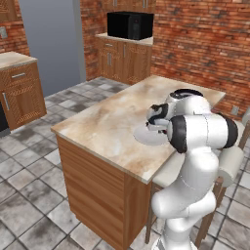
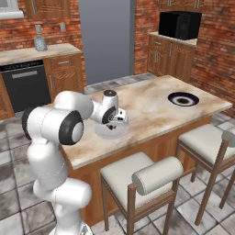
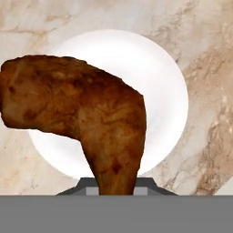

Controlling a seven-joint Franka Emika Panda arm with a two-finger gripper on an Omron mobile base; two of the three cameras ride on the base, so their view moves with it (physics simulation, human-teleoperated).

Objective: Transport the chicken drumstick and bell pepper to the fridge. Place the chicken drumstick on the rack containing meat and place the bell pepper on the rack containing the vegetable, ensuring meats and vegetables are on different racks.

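Observation:
My gripper point(image 3: 116, 185) is shut on the thin end of the chicken drumstick point(image 3: 86, 113), a glossy reddish-brown piece whose fat end points left in the hand view. Beneath it, a round white plate point(image 3: 159, 77) rests on the marble island counter point(image 3: 205, 41). From the base cameras, the gripper point(image 1: 155, 123) point(image 2: 118, 120) hangs low over that plate point(image 1: 145, 136) point(image 2: 109, 132), near the island's front edge. The grey fridge point(image 1: 51, 39) point(image 2: 106, 39) stands shut across the tiled floor, so its racks are hidden. The bell pepper is out of view.
A dark round dish point(image 2: 183, 98) lies on the island's right end. Two padded stools point(image 2: 137, 176) point(image 2: 206, 137) stand along its near side. A black microwave point(image 1: 129, 24) sits on the far wooden cabinets. A dishwasher point(image 2: 25, 87) sits under the counter left of the fridge.

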